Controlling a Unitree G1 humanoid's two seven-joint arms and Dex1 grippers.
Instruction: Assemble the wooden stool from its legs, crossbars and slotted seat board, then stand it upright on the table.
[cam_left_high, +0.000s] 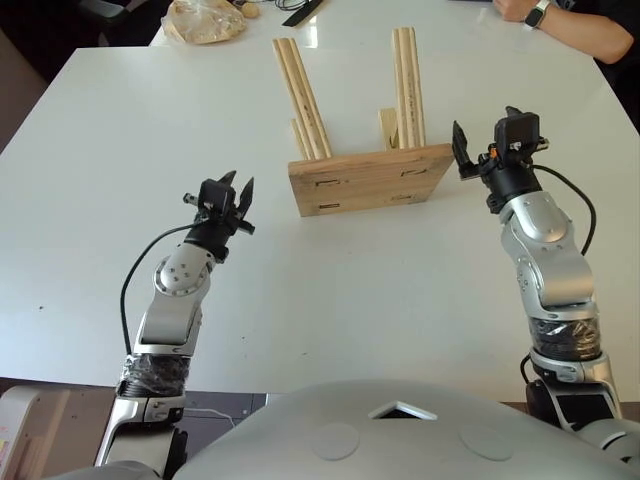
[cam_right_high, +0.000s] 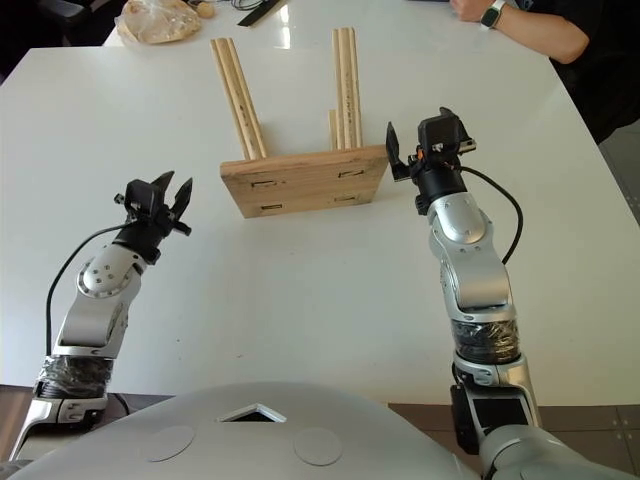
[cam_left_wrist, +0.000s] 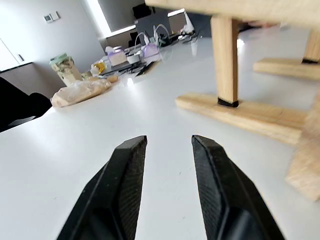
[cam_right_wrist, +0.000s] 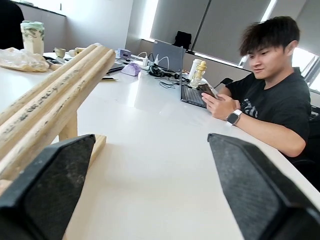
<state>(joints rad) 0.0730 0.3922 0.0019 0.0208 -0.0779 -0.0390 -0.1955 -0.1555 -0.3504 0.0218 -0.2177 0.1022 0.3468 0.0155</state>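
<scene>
Lying on its side, the stool (cam_left_high: 365, 150) looks put together but is not yet upright.

The seat board (cam_left_high: 370, 180) stands on edge on the table (cam_left_high: 350, 300) with its slotted face toward the robot. Two pairs of legs (cam_left_high: 303, 95) run away behind the board, and a crossbar (cam_left_wrist: 225, 60) joins the legs within each pair. Whether every joint is pushed fully home is hard to judge from these angles, but by the look of it only tipping the stool onto its feet remains. The left gripper (cam_left_high: 238, 182) hovers low over the table, apart from the board and off its left end, its fingers (cam_left_wrist: 127, 170) spread with nothing between them. The right gripper (cam_left_high: 487, 130) sits just beside the board's right end, jaws wide apart and empty.
</scene>
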